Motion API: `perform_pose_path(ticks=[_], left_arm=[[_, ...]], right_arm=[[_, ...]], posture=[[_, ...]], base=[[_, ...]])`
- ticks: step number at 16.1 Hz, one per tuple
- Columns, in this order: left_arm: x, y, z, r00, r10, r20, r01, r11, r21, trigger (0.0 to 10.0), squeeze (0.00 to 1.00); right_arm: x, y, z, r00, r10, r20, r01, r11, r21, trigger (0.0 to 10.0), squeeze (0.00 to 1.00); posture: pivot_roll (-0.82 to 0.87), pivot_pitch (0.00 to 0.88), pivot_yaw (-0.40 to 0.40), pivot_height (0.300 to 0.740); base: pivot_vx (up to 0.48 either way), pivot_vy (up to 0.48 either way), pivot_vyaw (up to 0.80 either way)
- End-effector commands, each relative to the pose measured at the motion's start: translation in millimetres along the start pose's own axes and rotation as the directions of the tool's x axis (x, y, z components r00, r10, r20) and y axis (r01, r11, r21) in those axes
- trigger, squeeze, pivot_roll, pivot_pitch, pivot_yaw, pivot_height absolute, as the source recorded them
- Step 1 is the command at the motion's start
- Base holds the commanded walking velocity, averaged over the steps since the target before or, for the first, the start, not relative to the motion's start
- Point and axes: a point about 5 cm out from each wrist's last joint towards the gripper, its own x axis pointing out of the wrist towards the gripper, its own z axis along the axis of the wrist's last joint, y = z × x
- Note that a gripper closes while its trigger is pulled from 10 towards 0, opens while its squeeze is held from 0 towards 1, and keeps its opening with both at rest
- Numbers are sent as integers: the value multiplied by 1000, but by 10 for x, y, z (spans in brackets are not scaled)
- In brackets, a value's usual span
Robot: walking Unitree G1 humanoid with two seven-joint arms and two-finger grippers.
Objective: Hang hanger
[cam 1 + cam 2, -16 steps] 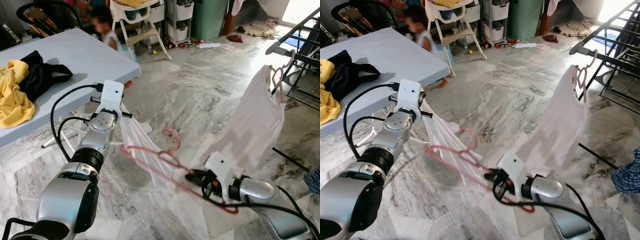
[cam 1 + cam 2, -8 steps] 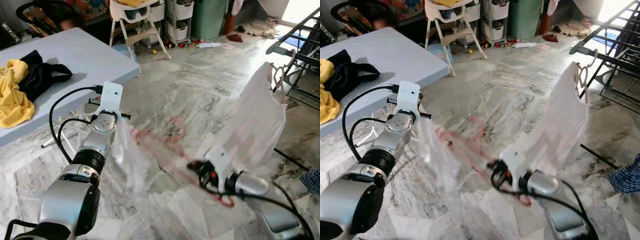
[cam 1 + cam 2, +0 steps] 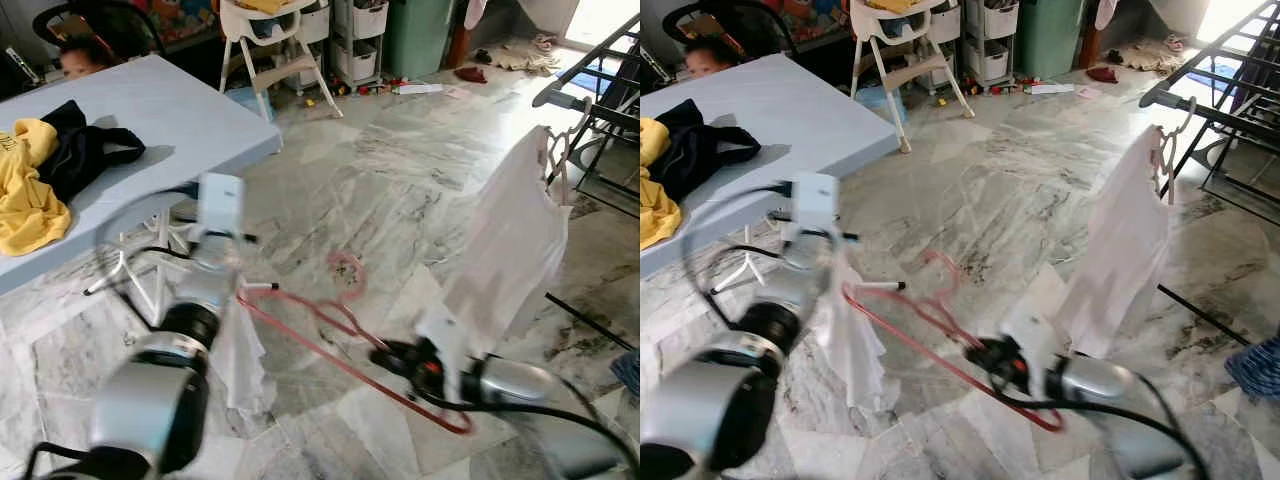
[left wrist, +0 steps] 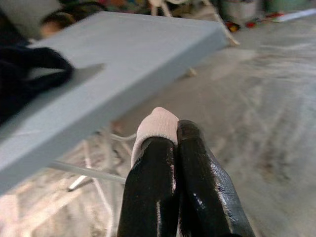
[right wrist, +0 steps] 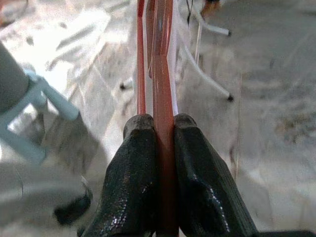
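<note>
Item: red hanger (image 3: 330, 330), plastic, held low over the marble floor (image 3: 400, 170) between the two arms. Long axis runs from the robot's left and slightly away, down toward its right and nearer; hook (image 3: 347, 272) curls up and away near the middle of the span.

Right gripper (image 5: 158, 148): both black fingers clamped on the hanger's sloping upper arm, seen edge-on in the right wrist view. In the head views it sits at the hanger's right end, near the floor.

Left gripper (image 4: 170, 143): fingers pressed together on a fold of pale cloth. That cloth belongs to a white garment (image 3: 238, 345) hanging limp from the left gripper, beside the left arm.

Destination, by judgement: dark drying rack (image 3: 600, 95) at the far right, already carrying a white shirt (image 3: 510, 250) on its own hanger. The rack lies to the right and well apart from the red hanger, so the right arm is the nearer one; the hook currently points away from the robot, not toward the rack bar, and would need lifting and turning.

Other: blue-grey tabletop (image 3: 170, 110) at left with yellow clothing (image 3: 25, 195) and a dark garment (image 3: 85, 150); a person (image 3: 75, 58) behind it; white high chair (image 3: 270, 40) beyond.
</note>
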Motion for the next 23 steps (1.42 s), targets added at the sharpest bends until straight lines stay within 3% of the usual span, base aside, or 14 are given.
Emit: perform_pose_path(ticks=[1,4,6,11,15,23], left_arm=[[-36,-3,-99,1000,7,-20,-7,1000,15,10000,0],[-101,-58,-276,997,14,-73,-13,1000,12,10000,0],[-116,-83,-293,997,12,-76,-11,1000,12,10000,0],[-119,-67,-215,996,67,-50,-66,998,17,10000,0],[-128,-31,-228,996,77,-52,-76,997,12,10000,0],[-178,-130,-212,997,51,-65,-51,999,14,10000,0]], right_arm=[[57,60,5,1000,15,6,-15,1000,17,10000,0],[149,218,-28,998,61,2,-61,998,31,10000,0],[202,238,-37,999,44,-4,-44,999,26,10000,0],[236,-3,-94,981,-187,-60,188,982,6,10000,0],[246,-38,-126,971,-225,-78,226,974,9,10000,0],[289,-142,-126,948,-309,-77,312,949,39,10000,0]], posture=[[-153,75,100,740],[-147,76,97,740],[-147,75,94,740],[-149,72,92,740],[-147,75,94,740],[-142,74,97,740]], base=[[0,0,0],[0,0,0],[0,0,0],[0,0,0],[0,0,0],[0,0,0]])
